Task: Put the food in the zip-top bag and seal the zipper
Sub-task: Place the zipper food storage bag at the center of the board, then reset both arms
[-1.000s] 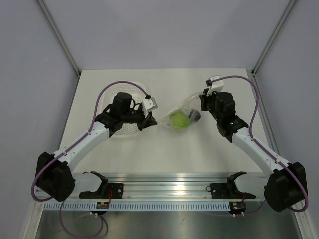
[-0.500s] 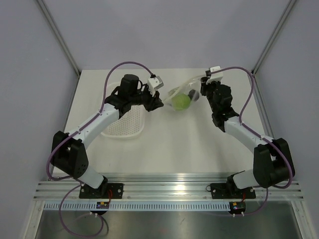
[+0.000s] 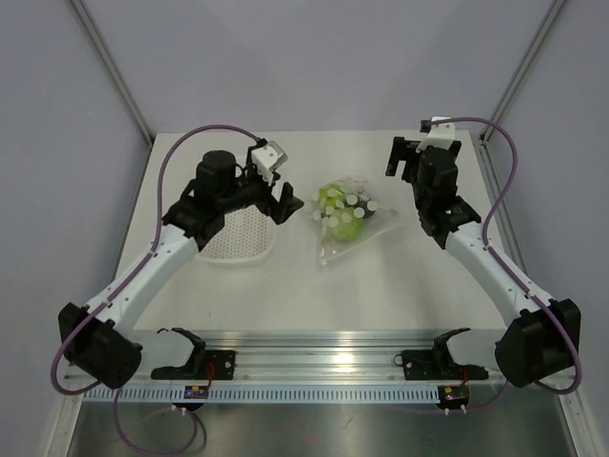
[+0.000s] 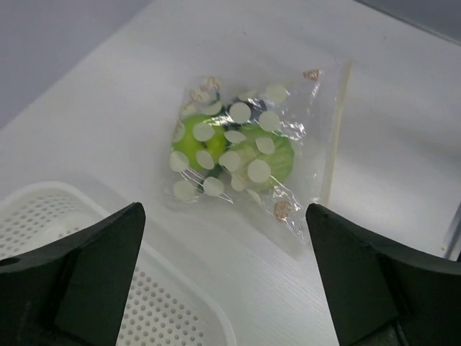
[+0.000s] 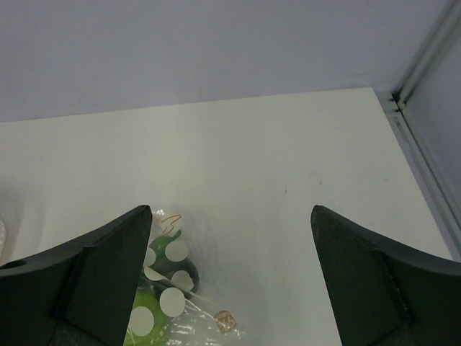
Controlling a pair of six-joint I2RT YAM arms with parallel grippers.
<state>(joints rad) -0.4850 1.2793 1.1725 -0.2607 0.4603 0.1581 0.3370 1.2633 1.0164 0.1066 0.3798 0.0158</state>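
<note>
Top external view: zip-top bag [image 3: 344, 221] is being shown lying on the table [image 3: 381, 286], near the white perforated tray [image 3: 238, 238]. Food [image 3: 343, 226] is being contained inside it. Left gripper [image 4: 223, 245] and right gripper [image 5: 230, 238] are being held wide open, nothing being gripped.

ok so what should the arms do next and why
Probably draw both arms back toward their bases. The zip-top bag lies on the table with the lime-green fruit inside it. The left fingers and right fingers stand open, apart from the bag and holding nothing. Whether the zipper is fully pressed shut cannot be told from these views.
</note>
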